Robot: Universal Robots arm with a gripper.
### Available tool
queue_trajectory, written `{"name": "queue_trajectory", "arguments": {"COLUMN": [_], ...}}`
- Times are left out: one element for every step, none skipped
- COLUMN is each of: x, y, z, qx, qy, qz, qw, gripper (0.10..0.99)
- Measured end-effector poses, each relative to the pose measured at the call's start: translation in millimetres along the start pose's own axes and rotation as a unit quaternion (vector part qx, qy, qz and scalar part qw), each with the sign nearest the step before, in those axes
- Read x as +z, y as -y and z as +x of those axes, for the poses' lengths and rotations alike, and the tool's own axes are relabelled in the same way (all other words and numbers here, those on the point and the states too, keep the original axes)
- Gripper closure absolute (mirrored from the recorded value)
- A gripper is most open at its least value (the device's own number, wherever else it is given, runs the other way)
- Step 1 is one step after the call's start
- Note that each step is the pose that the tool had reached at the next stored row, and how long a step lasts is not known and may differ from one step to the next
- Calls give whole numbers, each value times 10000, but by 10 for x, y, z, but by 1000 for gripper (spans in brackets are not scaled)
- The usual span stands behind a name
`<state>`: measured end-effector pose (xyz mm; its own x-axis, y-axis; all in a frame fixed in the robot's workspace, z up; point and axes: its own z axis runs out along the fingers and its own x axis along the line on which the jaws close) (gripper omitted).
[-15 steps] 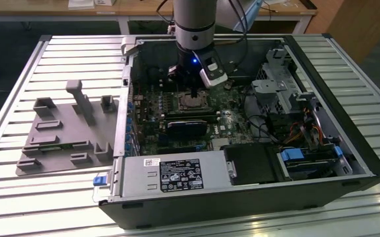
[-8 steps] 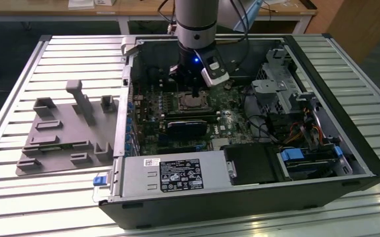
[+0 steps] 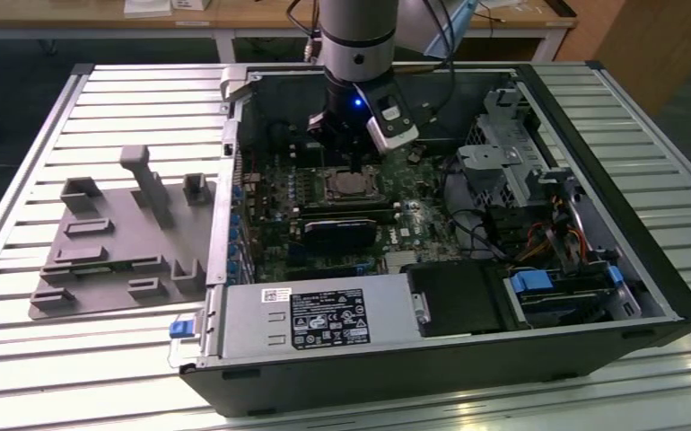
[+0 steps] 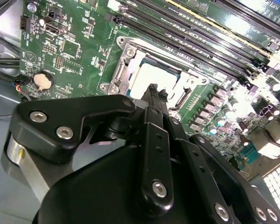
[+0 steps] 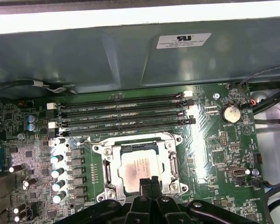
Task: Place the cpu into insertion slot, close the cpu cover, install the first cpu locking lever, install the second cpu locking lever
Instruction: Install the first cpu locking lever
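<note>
Silver-grey cpu (image 5: 139,167) sits in the insertion slot (image 5: 107,191) beneath the closed cpu cover (image 5: 137,141) as the gripper (image 5: 149,179), fingers pressed together, hovers at its rim, apparently to press with a narrow tip.

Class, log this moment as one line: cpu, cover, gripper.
cpu: in insertion slot | cpu cover: down over it | gripper: shut, empty, at the cover's edge
</note>
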<state>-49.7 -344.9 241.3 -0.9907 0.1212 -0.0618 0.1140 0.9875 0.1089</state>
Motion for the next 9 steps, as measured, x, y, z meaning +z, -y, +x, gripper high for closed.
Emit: {"name": "queue_trajectory", "arguments": {"x": [0, 0, 0, -1, -1, -1, -1, -1, -1], "y": [0, 0, 0, 0, 0, 0, 0, 0, 0], "z": [0, 0, 0, 0, 0, 0, 0, 0, 0], "qx": [0, 0, 0, 0, 0, 0, 0, 0, 0], "qy": [0, 0, 0, 0, 0, 0, 0, 0, 0], "qz": [0, 0, 0, 0, 0, 0, 0, 0, 0], "qw": [10000, 10000, 10000, 10000, 10000, 10000, 10000, 10000, 10000], "gripper": [984, 984, 984, 984, 984, 984, 984, 984, 984]}}
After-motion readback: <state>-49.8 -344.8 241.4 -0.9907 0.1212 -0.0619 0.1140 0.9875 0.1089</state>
